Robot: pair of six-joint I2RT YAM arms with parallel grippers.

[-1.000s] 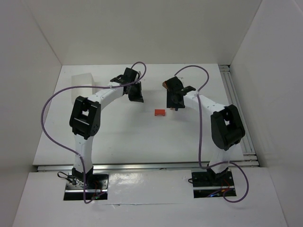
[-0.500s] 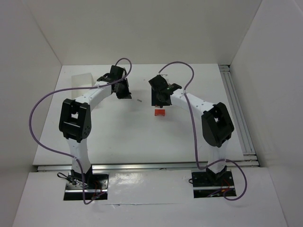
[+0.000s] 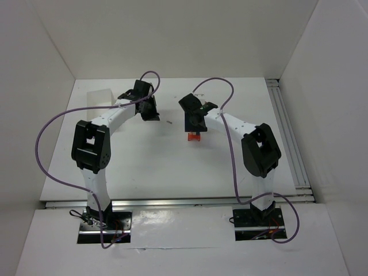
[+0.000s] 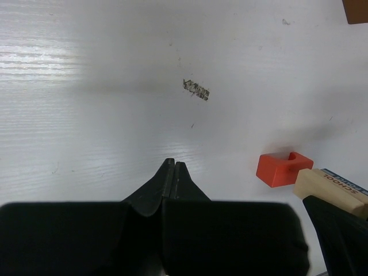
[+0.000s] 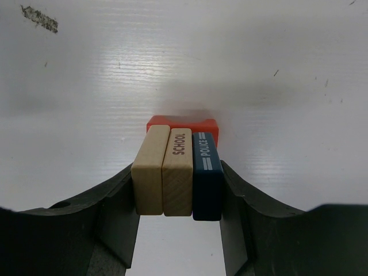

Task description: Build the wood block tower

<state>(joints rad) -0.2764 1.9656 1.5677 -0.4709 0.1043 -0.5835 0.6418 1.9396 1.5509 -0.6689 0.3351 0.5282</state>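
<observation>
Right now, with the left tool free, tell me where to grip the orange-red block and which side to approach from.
Come from above and pinch the orange-red block across its long flat sides, away from its notch: it lies low on the table. Open the shut left tool first and keep to its side; the right tool holds three blocks close by the other.

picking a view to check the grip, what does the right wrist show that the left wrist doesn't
Only the right wrist: the right hand clamping three blocks side by side, a plain pale block, the SCHOOL block and the blue POLICE block. Only the left wrist: the left hand, shut and empty, and a brown block corner. Both: the orange-red block, the table scuff, part of the SCHOOL block.
</observation>
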